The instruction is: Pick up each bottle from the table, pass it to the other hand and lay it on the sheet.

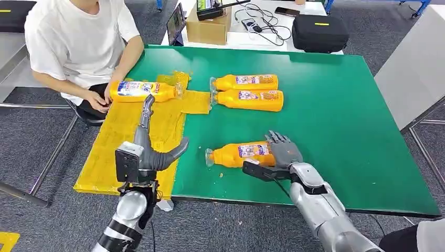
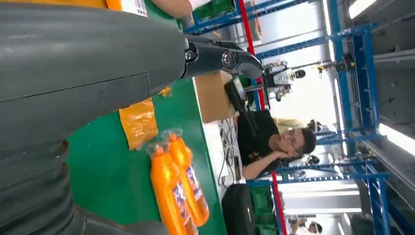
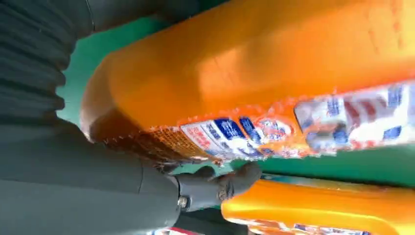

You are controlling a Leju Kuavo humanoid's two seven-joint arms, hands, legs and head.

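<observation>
Bottle — orange-filled, right hand gripping

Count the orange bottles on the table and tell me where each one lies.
4. One bottle lies on the yellow sheet under a person's hands; two bottles lie side by side mid-table; one bottle is at the right hand.

Base of near bottle hidden behind right hand; grip perhaps closed.

Bottle labels: white with blue and red print, characters too blurred to read (all views alike).
Other legible text: none.
</observation>
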